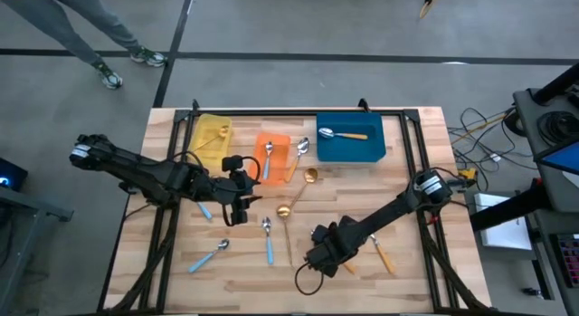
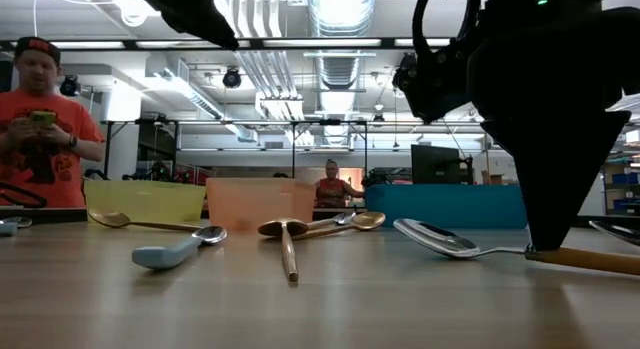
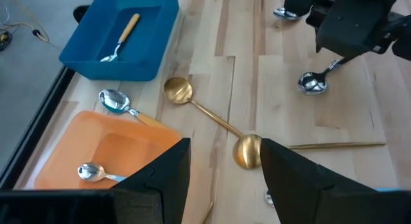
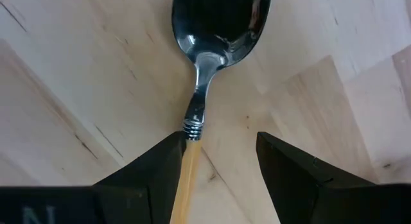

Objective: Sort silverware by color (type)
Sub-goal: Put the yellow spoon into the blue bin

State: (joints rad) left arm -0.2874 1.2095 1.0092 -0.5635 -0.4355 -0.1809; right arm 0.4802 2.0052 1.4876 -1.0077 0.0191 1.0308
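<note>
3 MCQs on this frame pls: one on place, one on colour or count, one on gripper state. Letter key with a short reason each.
1. Where does the right gripper stand?
A. Over the blue bin
B. Low over an orange-handled spoon on the table
C. Off the table edge

2. How many spoons lie in the blue bin?
A. None
B. One
C. Three

3. How do the right gripper's jaws stand?
A. Open, one finger on each side of the handle
B. Shut on the spoon's bowl
C. Shut on a gold spoon

Key: 1 B, the right wrist view looks straight down on that spoon on the bare wood. 2 B, the high view shows a single spoon with an orange handle inside. 3 A, a gap shows between the two fingers and the handle runs through it.
</note>
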